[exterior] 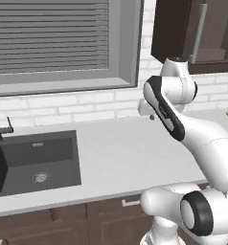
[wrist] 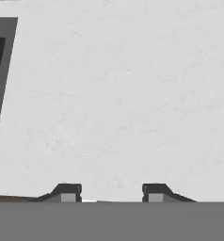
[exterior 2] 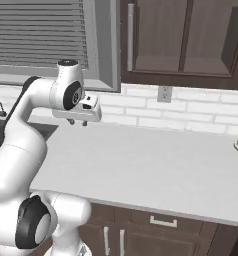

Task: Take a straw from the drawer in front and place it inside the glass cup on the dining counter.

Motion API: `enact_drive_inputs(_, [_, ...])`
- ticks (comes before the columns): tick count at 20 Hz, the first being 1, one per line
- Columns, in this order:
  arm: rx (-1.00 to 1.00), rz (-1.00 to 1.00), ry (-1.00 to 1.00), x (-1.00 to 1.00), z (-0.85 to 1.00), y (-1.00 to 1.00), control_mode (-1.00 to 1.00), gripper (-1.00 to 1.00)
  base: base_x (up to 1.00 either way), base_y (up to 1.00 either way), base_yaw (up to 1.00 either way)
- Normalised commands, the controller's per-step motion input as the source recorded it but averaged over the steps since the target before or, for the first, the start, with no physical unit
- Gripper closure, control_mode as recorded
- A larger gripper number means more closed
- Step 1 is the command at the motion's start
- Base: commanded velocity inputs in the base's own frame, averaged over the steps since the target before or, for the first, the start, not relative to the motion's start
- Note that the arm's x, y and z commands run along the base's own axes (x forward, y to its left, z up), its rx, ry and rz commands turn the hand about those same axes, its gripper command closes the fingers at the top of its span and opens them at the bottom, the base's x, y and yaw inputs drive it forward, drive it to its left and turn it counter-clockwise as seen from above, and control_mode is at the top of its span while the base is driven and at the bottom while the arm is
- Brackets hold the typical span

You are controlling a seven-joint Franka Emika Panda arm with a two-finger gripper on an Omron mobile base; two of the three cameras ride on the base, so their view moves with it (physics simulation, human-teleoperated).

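- We see the gripper (wrist: 112,193) held high above the white worktop (exterior: 130,153), its fingers (wrist: 67,192) pointing down at bare surface.
- The jaws stand apart with a clear gap — nothing sits between them.
- The dark sink (exterior: 37,162) lies in the worktop, left of the arm.
- A drawer (exterior 2: 163,220) with a small silver handle sits closed under the worktop edge, below and in front of the gripper.
- Dark wall cabinets (exterior 2: 183,37) hang above the brick backsplash (exterior 2: 191,112).
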Motion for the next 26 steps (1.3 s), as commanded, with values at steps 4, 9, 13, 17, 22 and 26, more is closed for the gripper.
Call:
enact_drive_inputs(4, [0.0,0.0,0.0,0.0,0.0,0.0,1.0,-1.0,-0.1,0.17,-0.03])
enact_drive_inputs(9, [0.0,0.0,0.0,0.0,0.0,0.0,1.0,-1.0,-0.28,0.58,-0.21])
enact_drive_inputs(13, [0.0,0.0,0.0,0.0,0.0,0.0,1.0,-1.0,-0.31,0.64,-0.29])
enact_drive_inputs(17, [0.0,0.0,0.0,0.0,0.0,0.0,1.0,-1.0,-0.3,0.62,-0.31])
enact_drive_inputs(22, [0.0,0.0,0.0,0.0,0.0,0.0,1.0,-1.0,-0.41,0.32,-0.37])
enact_drive_inputs(26, [0.0,0.0,0.0,0.0,0.0,0.0,1.0,-1.0,-0.44,0.27,-0.43])
